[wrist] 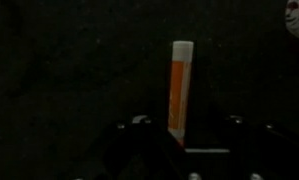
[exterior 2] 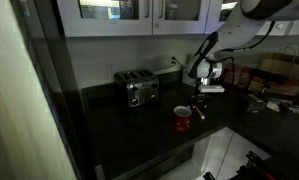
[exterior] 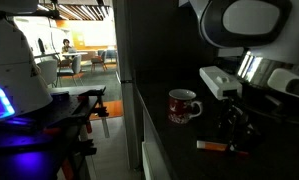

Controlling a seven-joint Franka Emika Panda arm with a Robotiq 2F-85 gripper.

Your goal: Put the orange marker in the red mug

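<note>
The orange marker (wrist: 179,92) lies flat on the dark counter, its whitish end pointing away from me in the wrist view. It also shows in an exterior view (exterior: 211,146). My gripper (wrist: 186,130) is open just above it, one finger on each side of its near end, not closed on it. The gripper shows in both exterior views (exterior: 235,134) (exterior 2: 200,106). The red mug (exterior: 183,105) with white patterning stands upright on the counter a short way from the marker. It also shows in the other exterior view (exterior 2: 182,117) and at the wrist view's top right corner (wrist: 297,14).
A dark boxy toaster (exterior 2: 141,92) stands on the counter behind the mug, near the wall. Boxes and clutter (exterior 2: 279,78) sit at the counter's far end. The counter edge (exterior: 139,120) drops off beside the mug, towards the room.
</note>
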